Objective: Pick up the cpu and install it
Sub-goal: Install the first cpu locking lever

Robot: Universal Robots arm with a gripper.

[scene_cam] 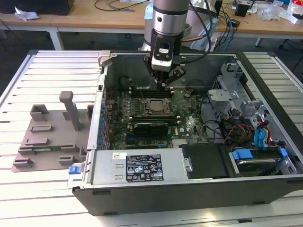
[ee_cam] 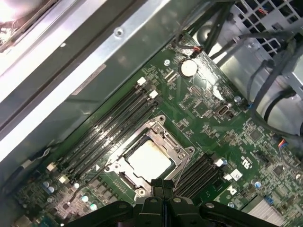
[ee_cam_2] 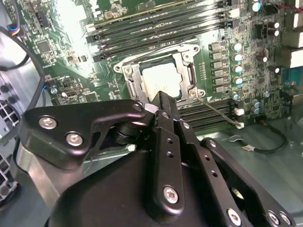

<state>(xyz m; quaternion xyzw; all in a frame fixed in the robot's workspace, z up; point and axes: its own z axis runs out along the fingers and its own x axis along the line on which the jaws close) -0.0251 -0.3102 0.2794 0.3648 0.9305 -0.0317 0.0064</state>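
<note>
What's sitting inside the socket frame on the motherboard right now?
The cpu lies flat inside the socket frame, silver top showing in both wrist views. What is beneath the chip is covered. The end effector hangs above the socket's edge, fingers together, holding nothing.

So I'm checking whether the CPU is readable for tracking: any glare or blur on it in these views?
In both wrist views the cpu sits washed-out pale in its socket; second wrist view has strong glare on the motherboard and the gripper sharp; exterior view evenly lit.
</note>
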